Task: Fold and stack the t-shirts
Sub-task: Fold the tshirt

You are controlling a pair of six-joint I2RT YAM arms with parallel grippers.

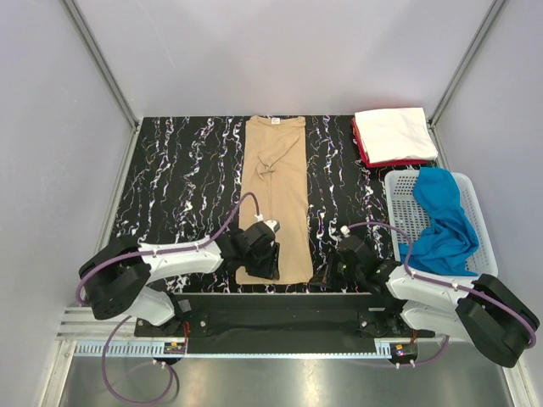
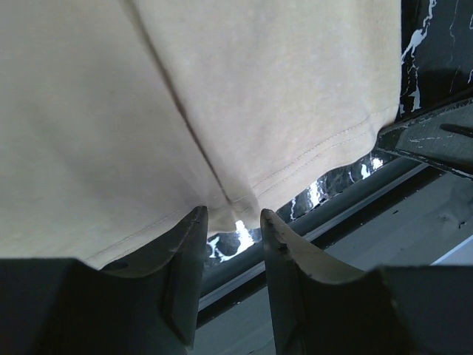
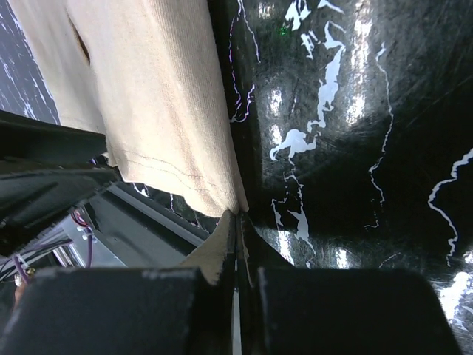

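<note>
The tan t-shirt (image 1: 276, 186) lies folded into a long narrow strip down the middle of the table, collar at the far end. My left gripper (image 1: 263, 270) is open over the strip's near left hem. In the left wrist view the hem (image 2: 295, 159) lies just beyond my parted fingertips, with the left gripper (image 2: 233, 218) holding nothing. My right gripper (image 1: 327, 275) is at the near right corner. In the right wrist view it (image 3: 240, 218) is shut on the corner of the tan cloth (image 3: 162, 111). A folded white t-shirt (image 1: 394, 131) lies on a red one (image 1: 363, 154) at the far right.
A white mesh basket (image 1: 399, 222) stands at the right edge with the bright blue t-shirt (image 1: 443, 220) crumpled in it. The table's near edge and metal rail (image 2: 355, 214) are right under both grippers. Grey walls enclose the black marbled table (image 1: 187, 186).
</note>
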